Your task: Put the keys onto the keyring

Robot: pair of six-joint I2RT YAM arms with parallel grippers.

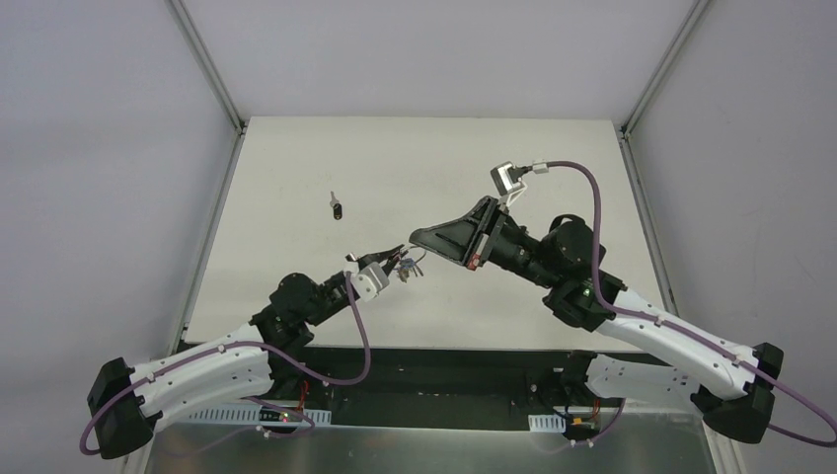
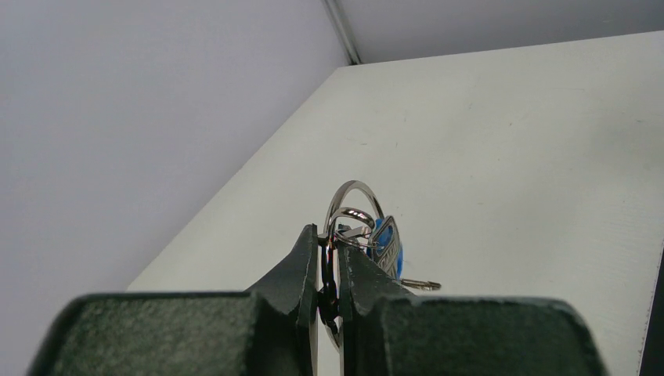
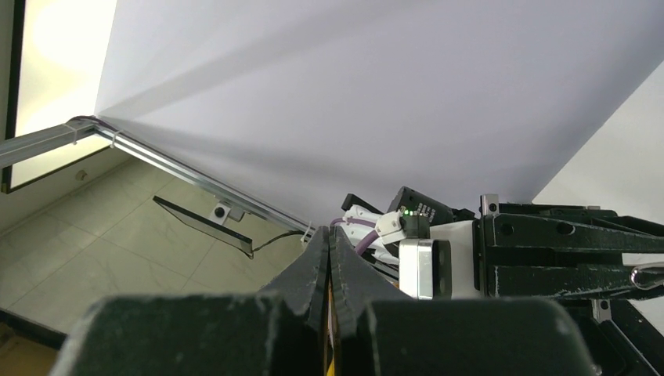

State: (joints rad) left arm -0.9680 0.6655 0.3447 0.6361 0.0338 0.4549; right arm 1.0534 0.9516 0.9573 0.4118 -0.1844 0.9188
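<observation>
- From the overhead view, the left tool and the right tool meet over the middle of the pale white desk. A cluster of tiny silver metal keys hangs at the left tool's tip, raised off the surface. The right tool's black tip is just beside the cluster. Whether it touches is too small to tell.
- Well apart, toward the far left of the desk, lies a small dark object with a silver end. It may be a key left to thread, though I cannot confirm it.
- From the left wrist, the left tool is narrowed down and clamped on the thin round silver wire keyring, which stands upright above the fingers. A key with a bright blue plastic head hangs against the ring's right side. Silver metal sits beside it, and a small second ring pokes out lower down.
- From the right wrist, the right tool has its fingers pressed together. Nothing visible is between them, but a thin key pinched there could be hidden.
- My judgement: the blue key and at least one silver one appear to be on the keyring already. What remains is probably the last stray piece, if that dark object is a key.
</observation>
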